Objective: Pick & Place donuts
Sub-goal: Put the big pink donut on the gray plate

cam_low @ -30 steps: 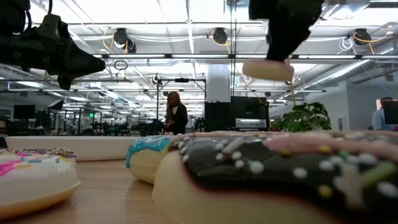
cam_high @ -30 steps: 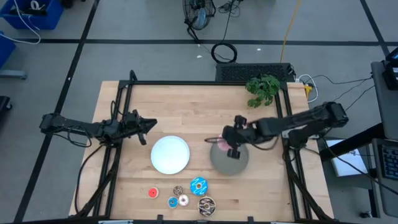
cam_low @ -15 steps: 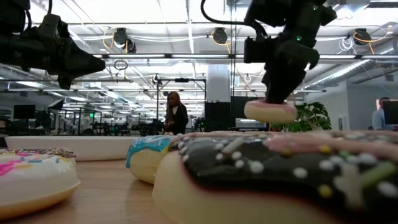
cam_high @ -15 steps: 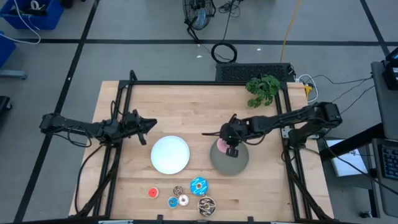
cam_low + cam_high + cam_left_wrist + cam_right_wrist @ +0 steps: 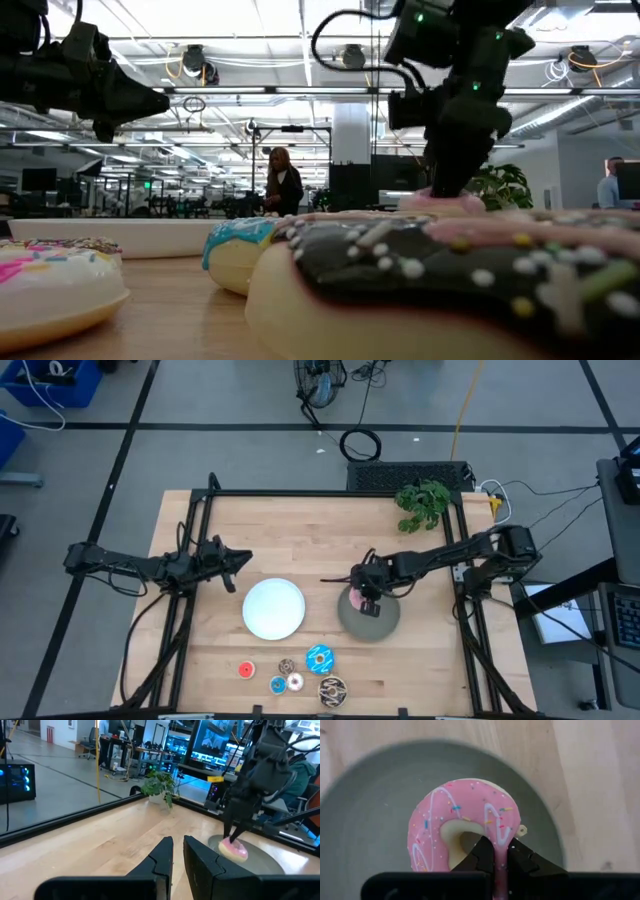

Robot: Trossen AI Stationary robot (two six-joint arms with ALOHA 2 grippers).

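While my right hand [image 5: 495, 854] pinches the pink donut [image 5: 465, 822] by its ring wall, it looks light and soft; left hand [image 5: 177, 851] waits slightly open.

Two plates sit side by side mid-table: one plate [image 5: 273, 609] to the left, another plate [image 5: 369, 617] to the right with a donut [image 5: 356, 598] held just above its left part. Six more donuts [image 5: 296, 672] cluster in front of the plates, and a plant [image 5: 423, 502] stands at the far right corner.

2 dark jointed arms [image 5: 440, 560] with black cabling and tapered, seemingly matte fingers [image 5: 482, 857].
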